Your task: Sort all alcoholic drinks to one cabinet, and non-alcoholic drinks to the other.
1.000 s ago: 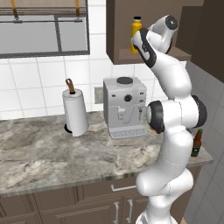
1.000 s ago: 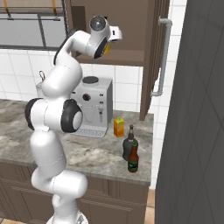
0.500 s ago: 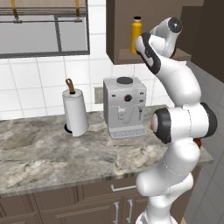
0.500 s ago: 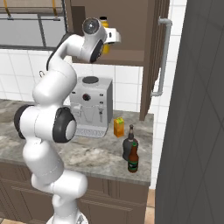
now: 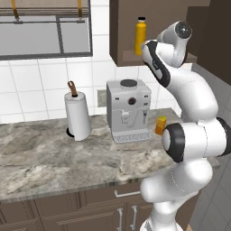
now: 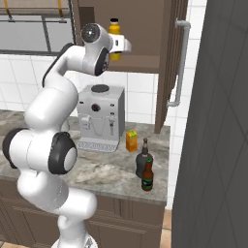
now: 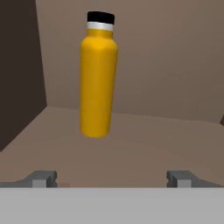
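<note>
The tall yellow-orange bottle (image 7: 98, 74) with a black cap stands upright on the floor of the open dark brown wall cabinet (image 6: 145, 29), and shows there as the bottle (image 5: 141, 36) (image 6: 114, 34). My gripper (image 7: 113, 179) is open and empty, a short way back from the bottle, with the fingertips (image 7: 43, 178) wide apart. The hand (image 6: 123, 44) hovers at the cabinet's front. On the counter stand the orange juice carton (image 6: 131, 141) (image 5: 160, 125), the squat black bottle (image 6: 143, 160) and the brown beer bottle (image 6: 147, 175).
The cabinet door (image 6: 169, 63) hangs open with its long grey handle (image 6: 178, 63). A coffee machine (image 5: 128, 110) sits below the cabinet and a paper towel roll (image 5: 77, 115) stands to its left. A dark tall panel (image 6: 218, 121) bounds the counter on the right.
The hand has drawn back from the yellow-orange bottle, which stays in the cabinet. The elbow has moved back and down.
</note>
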Motion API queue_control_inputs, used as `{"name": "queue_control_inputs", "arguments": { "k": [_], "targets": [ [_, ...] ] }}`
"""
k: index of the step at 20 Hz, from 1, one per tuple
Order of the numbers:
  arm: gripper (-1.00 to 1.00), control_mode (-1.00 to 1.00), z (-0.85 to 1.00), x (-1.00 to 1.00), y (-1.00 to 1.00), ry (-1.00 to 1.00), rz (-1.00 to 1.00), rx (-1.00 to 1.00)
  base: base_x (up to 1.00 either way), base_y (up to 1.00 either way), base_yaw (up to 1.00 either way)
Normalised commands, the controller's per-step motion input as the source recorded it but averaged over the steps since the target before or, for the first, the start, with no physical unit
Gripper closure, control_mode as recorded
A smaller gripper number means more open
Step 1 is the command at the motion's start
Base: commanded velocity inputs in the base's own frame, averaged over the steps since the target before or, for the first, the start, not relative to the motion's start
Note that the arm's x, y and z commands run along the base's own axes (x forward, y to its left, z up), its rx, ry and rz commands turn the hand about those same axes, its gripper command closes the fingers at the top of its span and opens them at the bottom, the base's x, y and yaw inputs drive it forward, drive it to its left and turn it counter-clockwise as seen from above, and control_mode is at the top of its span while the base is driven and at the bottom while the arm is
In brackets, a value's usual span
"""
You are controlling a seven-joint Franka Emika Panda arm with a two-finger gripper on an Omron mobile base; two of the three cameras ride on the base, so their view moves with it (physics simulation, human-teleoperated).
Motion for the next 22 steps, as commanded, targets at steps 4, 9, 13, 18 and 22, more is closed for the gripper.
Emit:
{"name": "queue_control_inputs", "arguments": {
  "k": [4, 9, 13, 18, 22],
  "targets": [
    [-1.00, -1.00, 0.04, -0.47, 0.00, 0.00, -0.08, 0.01, 0.00, 0.00, 0.00],
    [-1.00, -1.00, 0.01, -0.52, 0.00, 0.00, -0.10, 0.03, 0.00, 0.00, 0.00],
    [-1.00, -1.00, 0.00, -0.53, 0.00, 0.00, -0.11, 0.01, 0.00, 0.00, 0.00],
    [-1.00, -1.00, 0.00, -0.50, 0.00, 0.00, -0.11, 0.00, 0.00, 0.00, 0.00],
    [-1.00, -1.00, 0.00, -0.47, 0.00, 0.00, -0.12, 0.00, 0.00, 0.00, 0.00]
  ]
}}
